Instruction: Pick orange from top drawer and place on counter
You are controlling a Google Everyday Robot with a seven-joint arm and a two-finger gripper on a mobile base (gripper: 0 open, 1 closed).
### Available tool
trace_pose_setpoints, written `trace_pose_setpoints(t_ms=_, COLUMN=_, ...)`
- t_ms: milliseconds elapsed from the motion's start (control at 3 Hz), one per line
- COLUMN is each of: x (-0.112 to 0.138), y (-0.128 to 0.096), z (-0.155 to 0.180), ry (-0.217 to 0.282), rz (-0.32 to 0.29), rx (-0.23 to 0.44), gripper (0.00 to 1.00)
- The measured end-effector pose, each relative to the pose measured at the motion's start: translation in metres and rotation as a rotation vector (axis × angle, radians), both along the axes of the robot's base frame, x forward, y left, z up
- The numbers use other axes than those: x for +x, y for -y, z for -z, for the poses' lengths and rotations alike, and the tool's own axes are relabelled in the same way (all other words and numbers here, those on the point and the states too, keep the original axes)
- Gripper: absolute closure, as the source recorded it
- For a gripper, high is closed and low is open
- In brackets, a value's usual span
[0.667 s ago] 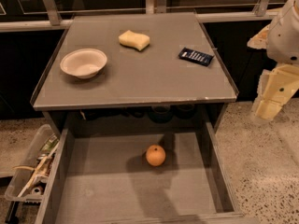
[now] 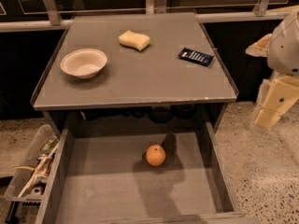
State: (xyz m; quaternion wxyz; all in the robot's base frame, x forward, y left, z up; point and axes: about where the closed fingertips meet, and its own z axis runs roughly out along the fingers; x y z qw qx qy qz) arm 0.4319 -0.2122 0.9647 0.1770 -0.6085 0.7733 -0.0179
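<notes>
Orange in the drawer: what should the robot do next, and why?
Probably move the gripper across and down, over the orange. The gripper hangs beside the counter, at the view's right, outside the open top drawer, and the orange sits untouched on its floor.

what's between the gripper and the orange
camera view: only the right wall of the top drawer and speckled floor; the gripper hangs right of the counter

The orange lies in the drawer below the counter; bowl at its left, sponge at its rear; pincer to the counter's right.
</notes>
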Motion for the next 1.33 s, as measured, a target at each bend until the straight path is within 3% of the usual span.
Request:
trace_pose_setpoints(t_ms=1000, x=-0.019, y=-0.032, z=0.108, ry=-0.057, rz=-0.048, rx=0.170, gripper=0.00)
trace_pose_setpoints(t_ms=1333, x=-0.019, y=-0.033, z=0.108, ry=-0.057, rz=-0.048, rx=0.170, gripper=0.00)
